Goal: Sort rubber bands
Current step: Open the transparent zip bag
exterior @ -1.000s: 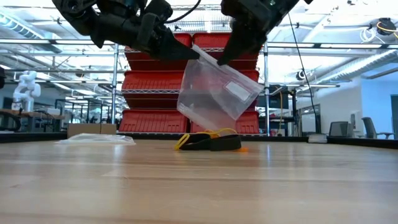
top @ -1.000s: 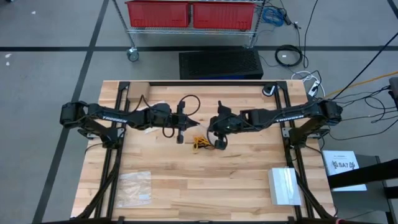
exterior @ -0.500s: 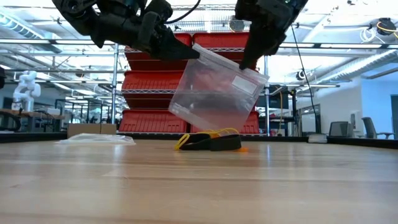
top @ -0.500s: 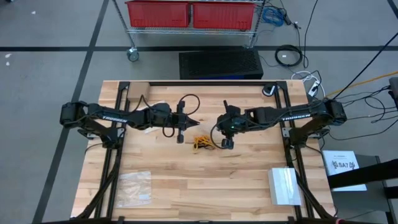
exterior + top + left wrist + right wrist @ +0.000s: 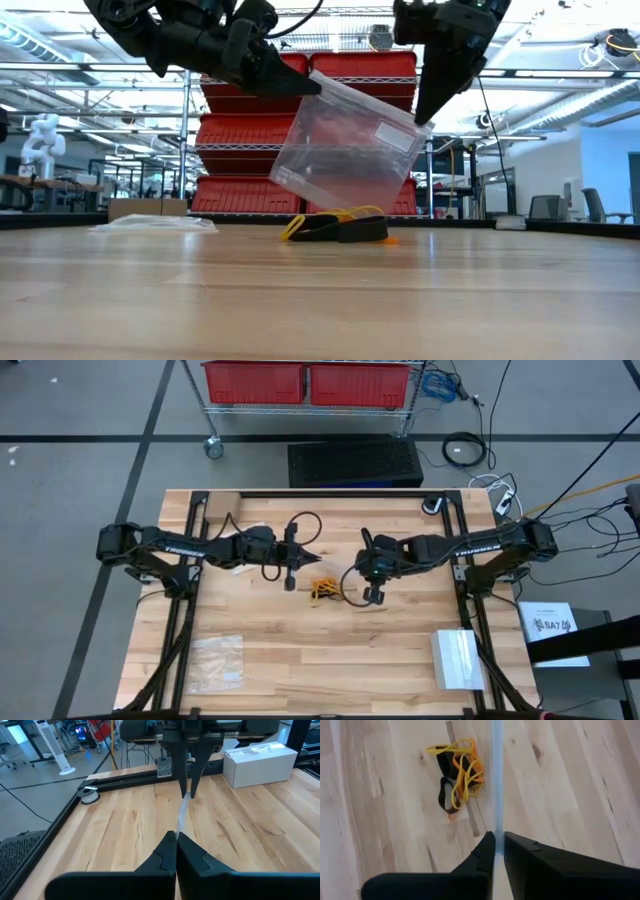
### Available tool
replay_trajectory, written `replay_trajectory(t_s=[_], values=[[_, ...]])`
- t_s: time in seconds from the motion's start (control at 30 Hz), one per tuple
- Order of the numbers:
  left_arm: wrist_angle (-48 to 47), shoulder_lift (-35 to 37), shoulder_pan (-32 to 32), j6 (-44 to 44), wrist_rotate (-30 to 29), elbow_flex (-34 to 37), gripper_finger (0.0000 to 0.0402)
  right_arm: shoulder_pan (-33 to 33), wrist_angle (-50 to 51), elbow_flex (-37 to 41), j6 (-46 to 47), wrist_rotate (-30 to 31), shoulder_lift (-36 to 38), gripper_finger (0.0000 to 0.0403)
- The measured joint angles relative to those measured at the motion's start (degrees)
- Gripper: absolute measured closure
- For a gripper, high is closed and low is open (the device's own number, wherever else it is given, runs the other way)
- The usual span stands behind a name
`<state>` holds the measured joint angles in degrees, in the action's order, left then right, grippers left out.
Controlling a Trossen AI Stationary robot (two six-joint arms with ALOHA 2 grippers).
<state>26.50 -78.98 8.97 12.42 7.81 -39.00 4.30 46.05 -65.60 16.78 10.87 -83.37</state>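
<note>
Both grippers pinched tight on one clear bag [image 5: 345, 150], held above table [image 5: 300, 660]: left gripper [image 5: 300, 85] on one top corner, right gripper [image 5: 420, 112] on the other. Rubber bands [image 5: 335, 226] piled on wood under bag, approx. mid-table. Bag probably empty, hard to tell.

Yellow, orange and black rubber bands [image 5: 456, 772] in one tangle; clear bag [image 5: 345, 150] with a white label patch; pale wood-grain table [image 5: 330, 660], streaked darker; white box [image 5: 457, 659]; red bins [image 5: 305, 381]; black arms [image 5: 180, 547].
</note>
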Motion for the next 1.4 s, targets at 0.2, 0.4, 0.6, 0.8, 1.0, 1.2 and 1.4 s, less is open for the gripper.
replay_trajectory(t_s=[0.2, 0.4, 0.6, 0.8, 1.0, 1.2, 1.4], values=[[0.11, -0.02, -0.04, -0.02, -0.07, 0.0, 0.0401, 0.71, 1.32, -0.3, 2.55, -0.13, 0.69, 0.0377], [0.25, 0.13, -0.28, -0.04, -1.01, 0.0, 0.0401, 1.6, 5.75, -4.27, 3.33, -0.99, 2.0, 0.0327], [0.6, 0.11, -0.37, -0.04, -0.95, 0.0, 0.0401, 1.43, -2.5, -5.86, -2.04, 2.85, 1.76, 0.0295], [0.18, 0.07, -0.48, -0.06, -0.79, 0.0, 0.0401, 1.33, -12.47, -5.95, -9.9, 5.71, -1.24, 0.036], [0.22, 0.07, -0.48, -0.06, -0.52, 0.0, 0.0401, -0.3, -14.5, -5.93, -12.98, 9.37, -4.53, 0.0395], [0.12, 0.04, -0.48, -0.1, -0.52, 0.0, 0.0401, -1.21, -15.4, -5.93, -12.98, 9.55, -4.72, 0.0401], [0.09, 0.04, -0.48, -0.23, -0.76, 0.0, 0.0402, -1.15, -15.12, -5.95, -11.53, 6.76, -6.04, 0.0402]])
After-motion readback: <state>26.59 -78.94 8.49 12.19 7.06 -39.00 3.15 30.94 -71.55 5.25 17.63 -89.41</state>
